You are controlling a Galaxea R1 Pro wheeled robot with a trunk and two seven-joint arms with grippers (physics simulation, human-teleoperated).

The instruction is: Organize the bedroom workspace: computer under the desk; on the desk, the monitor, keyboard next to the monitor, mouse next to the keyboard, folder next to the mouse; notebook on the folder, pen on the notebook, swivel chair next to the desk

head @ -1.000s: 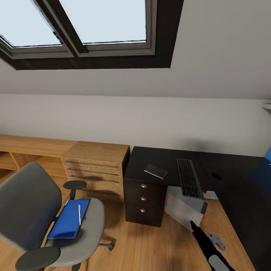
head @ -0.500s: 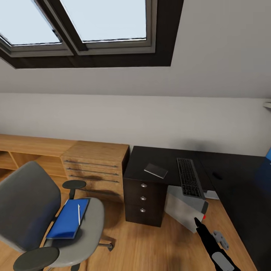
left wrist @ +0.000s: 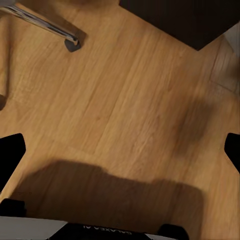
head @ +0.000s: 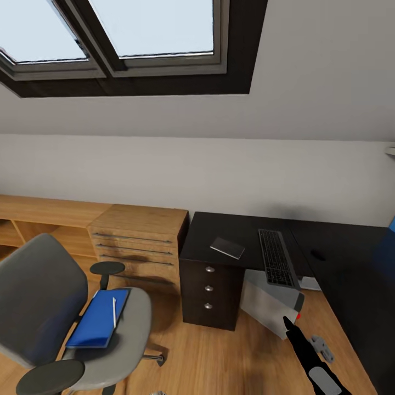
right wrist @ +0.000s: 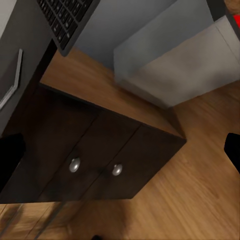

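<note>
The folder (head: 99,325) was seen on the swivel chair (head: 60,323), nearer the left arm, whose claw (left wrist: 120,150) stood apart.

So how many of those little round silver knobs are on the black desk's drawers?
3, stacked in a column on the drawer front of the desk: top knob, middle knob, bottom knob. The rest of the desk's front is out of sight, so more may be hidden.
</note>
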